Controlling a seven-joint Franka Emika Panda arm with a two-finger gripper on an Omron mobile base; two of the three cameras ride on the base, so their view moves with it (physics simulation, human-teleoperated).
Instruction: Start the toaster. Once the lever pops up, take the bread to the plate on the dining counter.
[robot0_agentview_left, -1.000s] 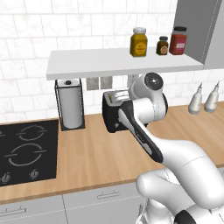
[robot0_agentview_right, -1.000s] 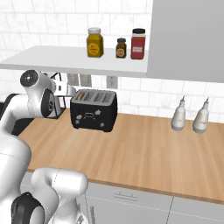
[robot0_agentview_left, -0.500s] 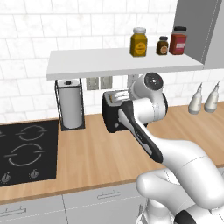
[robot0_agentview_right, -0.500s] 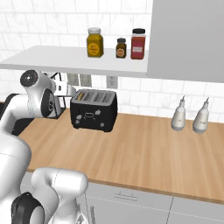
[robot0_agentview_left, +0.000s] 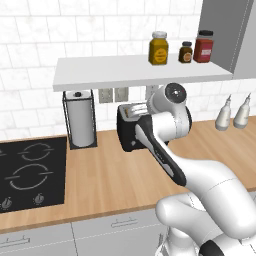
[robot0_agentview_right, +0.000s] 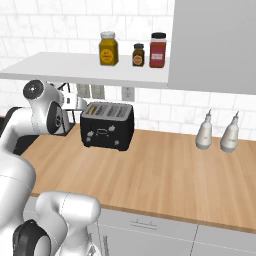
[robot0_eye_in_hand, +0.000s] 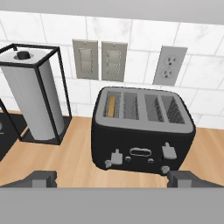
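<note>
Nothing has moved: hand (robot0_eye_in_hand: 111, 178) hangs wide open and empty before the toaster (robot0_eye_in_hand: 142, 131), bread (robot0_eye_in_hand: 112, 106) sitting in its far-left slot on the counter (robot0_agentview_right: 165, 172).

Two rear base views flanking the arm, hand view close and frontal, all on the toaster (robot0_agentview_left: 131, 129) (robot0_agentview_right: 107, 125) (robot0_eye_in_hand: 142, 130).

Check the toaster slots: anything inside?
Hand view: the toaster has four top slots; the leftmost holds the bread, only its tan top edge showing. The other three look empty, though their depths are hidden.
</note>
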